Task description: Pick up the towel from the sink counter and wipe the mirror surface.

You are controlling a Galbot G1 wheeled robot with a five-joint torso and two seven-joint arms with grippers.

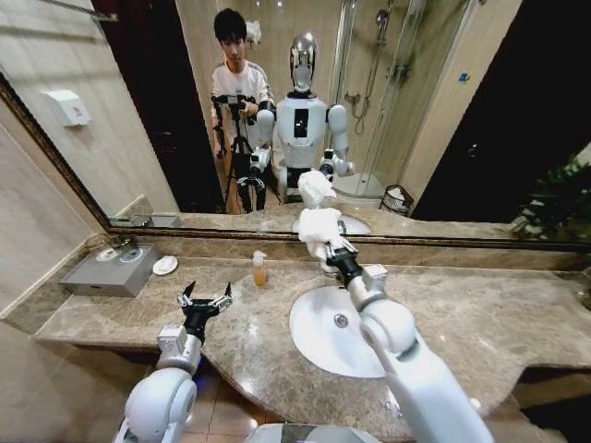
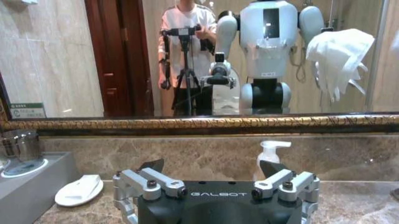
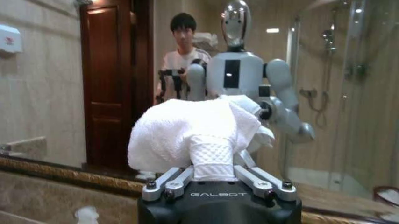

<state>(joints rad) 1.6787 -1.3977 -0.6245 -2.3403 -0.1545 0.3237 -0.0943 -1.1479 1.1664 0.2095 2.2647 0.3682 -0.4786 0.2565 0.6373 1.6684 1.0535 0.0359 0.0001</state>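
Towel [image 1: 319, 226] sits bunched in the right gripper [image 1: 334, 256], raised above the basin [image 1: 319, 337] and close against the lower part of the mirror [image 1: 138, 120], near its bronze frame. Whether the cloth already touches the glass cannot be told; its reflection hangs just above it in the head view. In the right wrist view the fingers [image 3: 169, 181] are clenched on a folded hem, and the rest of the cloth billows up and forward over them in a loose mound.

The cloth looks light, soft and limp. It will sag and fold under its own weight, so the free mass ahead of the fingers is what should meet the glass, not the metal. The present hold, pinching a doubled edge low down, seems sound: it leaves a thick pad in front. A grip on a single layer would risk the cloth slipping out under the drag of wiping. Terry has plenty of friction on glass, so gentle pressure should do.

The left gripper [image 1: 205, 302] hovers over the counter [image 1: 480, 305] to the left of the basin, fingers spread and holding nothing. Near it stand a soap bottle [image 1: 259, 269] by the back edge and a white dish [image 1: 165, 265] beside a grey tray [image 1: 92, 277].
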